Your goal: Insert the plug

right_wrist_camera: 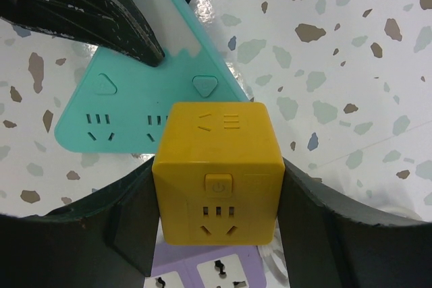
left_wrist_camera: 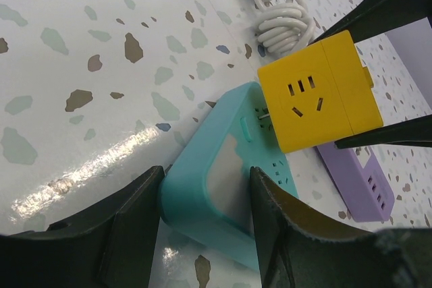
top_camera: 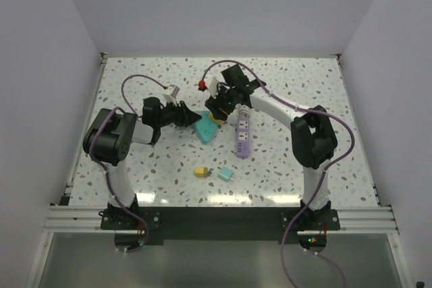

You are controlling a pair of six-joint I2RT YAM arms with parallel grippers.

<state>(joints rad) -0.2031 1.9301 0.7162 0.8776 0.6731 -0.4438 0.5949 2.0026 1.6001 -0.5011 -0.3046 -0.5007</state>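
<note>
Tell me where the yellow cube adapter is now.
Near the table's centre in the top view, clamped in the right gripper, the yellow cube adapter sits over the teal power strip held by the left gripper, with the purple strip on its right.

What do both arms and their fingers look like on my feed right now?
The left arm and right arm both have bulky black joints and white link tubes, and each is trailed by a looping purple cable. The fingers are matte black, broad wedge-shaped blades with lightly scuffed edges.
</note>
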